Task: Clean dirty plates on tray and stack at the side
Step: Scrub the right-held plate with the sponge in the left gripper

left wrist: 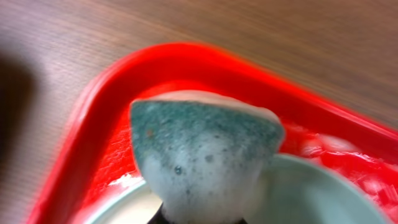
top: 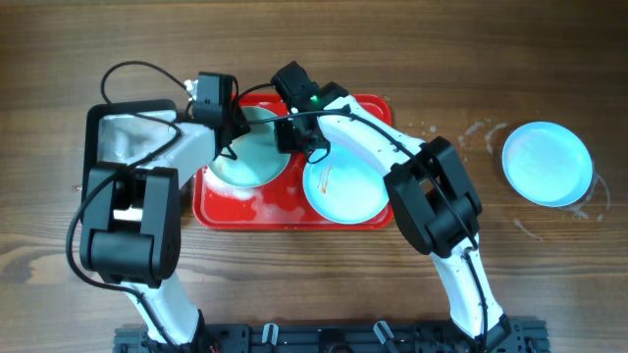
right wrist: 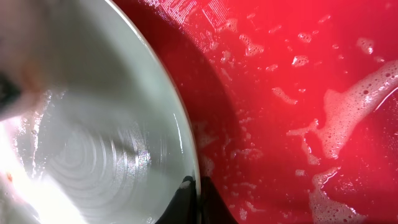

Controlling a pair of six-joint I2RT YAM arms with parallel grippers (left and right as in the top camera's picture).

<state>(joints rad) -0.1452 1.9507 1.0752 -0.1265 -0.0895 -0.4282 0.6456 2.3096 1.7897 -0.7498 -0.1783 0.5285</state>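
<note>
Clamping a foamy green sponge (left wrist: 205,155), the left gripper (top: 234,135) sits above the red tray (top: 373,108), mid-frame overhead, beside the right gripper (right wrist: 198,200), which is pinched on a smeared plate (right wrist: 93,155) at its rim. A third plate (top: 548,163) lies far right.

Light falls evenly from above on the worktop (top: 59,59), bright without harshness; the arms (top: 432,196) throw only soft, short shadows. Near the right edge the lone plate (top: 547,163) shines pale, and wet streaks beside it glint. The left wrist view is mostly blurred: the tray (left wrist: 81,124) rim smears, though the sponge (left wrist: 205,149) is sharper, and a dark shadow touches the left edge. In the right wrist view, hard white glare burns out the wet plate (right wrist: 112,162) at lower left. The foam (right wrist: 348,118) is fairly sharp, the right fingers (right wrist: 217,208) dark and soft.
</note>
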